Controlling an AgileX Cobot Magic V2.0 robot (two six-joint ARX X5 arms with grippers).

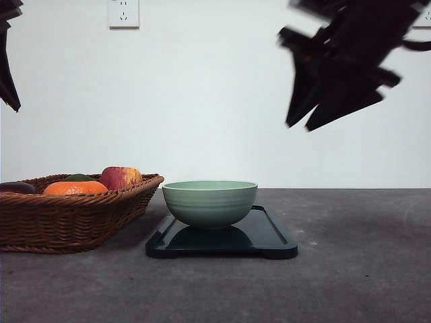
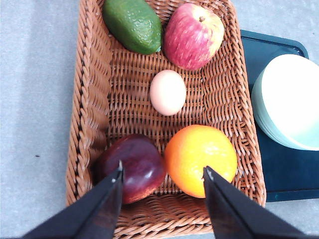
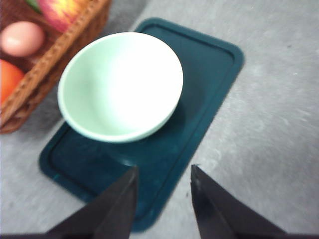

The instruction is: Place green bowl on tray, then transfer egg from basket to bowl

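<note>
The green bowl [image 1: 210,201] stands upright and empty on the dark tray [image 1: 273,237], toward the tray's basket end. The wicker basket [image 1: 64,219] sits just left of the tray. In the left wrist view the pale brown egg [image 2: 168,92] lies in the middle of the basket [image 2: 89,99]. My left gripper [image 2: 163,170] hangs open above the basket, holding nothing. My right gripper [image 1: 300,126] is raised high above the table's right side, open and holding nothing. In the right wrist view the right gripper [image 3: 164,169] looks down on the bowl [image 3: 121,84], the tray [image 3: 209,64] and the egg [image 3: 22,38].
The basket also holds an avocado [image 2: 133,24], a red-yellow apple [image 2: 193,35], an orange [image 2: 201,159] and a dark purple fruit [image 2: 132,167]. Bare grey table [image 1: 363,269] extends right of the tray. A white wall stands behind.
</note>
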